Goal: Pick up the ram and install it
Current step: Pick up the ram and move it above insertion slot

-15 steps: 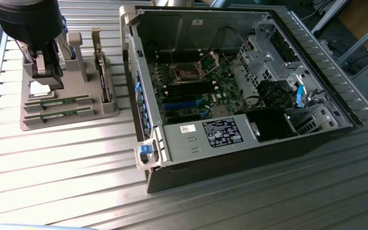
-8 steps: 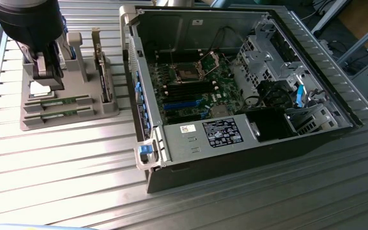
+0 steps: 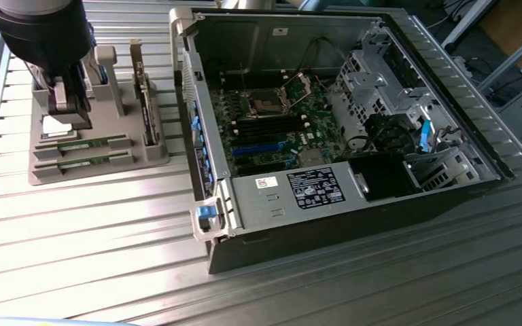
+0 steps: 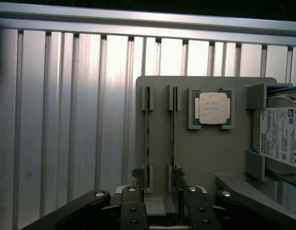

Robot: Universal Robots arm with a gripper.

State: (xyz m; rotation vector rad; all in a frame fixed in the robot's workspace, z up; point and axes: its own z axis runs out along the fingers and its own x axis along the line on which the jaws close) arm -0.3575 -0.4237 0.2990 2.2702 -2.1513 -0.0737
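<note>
Here, two thin green circuit-board ram sticks point(image 4: 148, 139) are stood on edge in slots of a grey plastic tray point(image 4: 200, 158), presumably so that their flat faces are offered to a pinch from above. The black two-fingered gripper point(image 4: 164, 211) is held over one end of them, its fingers point(image 4: 133, 206) partly open and nothing gripped. The open grey metal computer case point(image 3: 242, 37) is laid just beside the tray.

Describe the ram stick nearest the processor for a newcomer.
Beside the open computer case sits a grey holder tray. Two thin green sticks stand on edge in its parallel slots; the ram is the one next to the square silver processor, not the outer stick.
</note>
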